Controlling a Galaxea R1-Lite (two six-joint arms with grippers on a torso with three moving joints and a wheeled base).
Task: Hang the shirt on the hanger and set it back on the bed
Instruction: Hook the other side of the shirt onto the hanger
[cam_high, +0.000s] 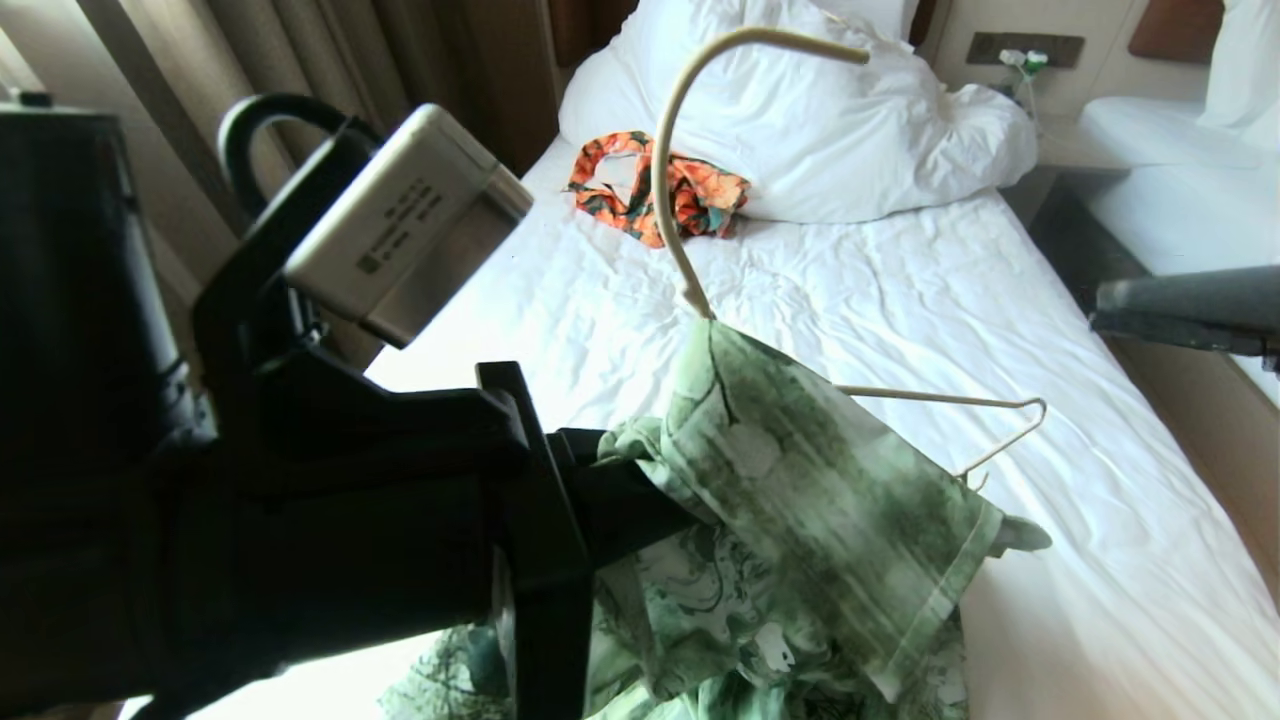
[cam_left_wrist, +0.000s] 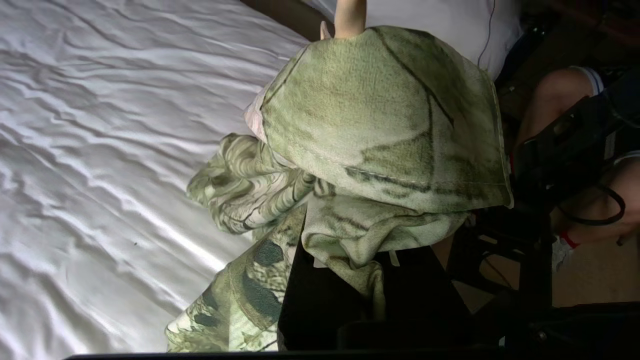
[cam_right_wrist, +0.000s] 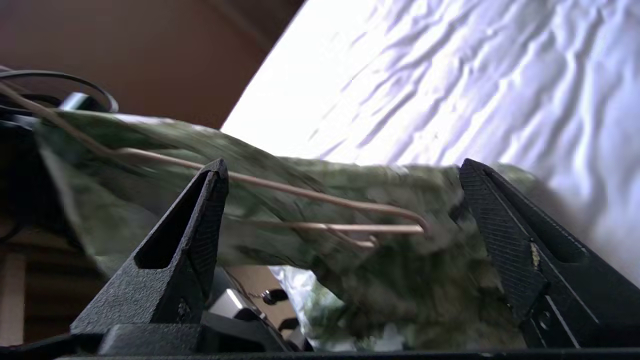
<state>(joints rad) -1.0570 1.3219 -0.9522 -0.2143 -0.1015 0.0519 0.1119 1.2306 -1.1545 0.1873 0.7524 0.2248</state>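
One shirt (cam_high: 800, 500), one hanger (cam_high: 690, 130), two grippers and one small orange-and-teal garment (cam_high: 690, 200) are on show, along with two beds: the near bed (cam_high: 900, 290) with its pillows (cam_high: 790, 110), and a second bed (cam_high: 1180, 170) at about 2 o'clock in the head view.

The shirt is thin, soft cloth, pale green with dark leaf print, bunched in loose folds. The hanger is slim cream wire, a triangle with a curved hook and a small notch near its bare end. The bed's sheet is white and finely creased.

The left gripper (cam_high: 610, 480) fills the head view from 9 to 6 o'clock; its fingers are buried in the cloth and pressed together, though what they pinch is hidden. The shirt drapes over one shoulder of the hanger, just off that gripper's tip toward 3 o'clock, held above the sheet. The hook rises to 12 o'clock; the bare shoulder pokes out at 3 o'clock.

The right gripper (cam_right_wrist: 345, 220) has its jaws spread wide, the hanger's bare end and shirt (cam_right_wrist: 350, 200) lying beyond the gap, untouched.
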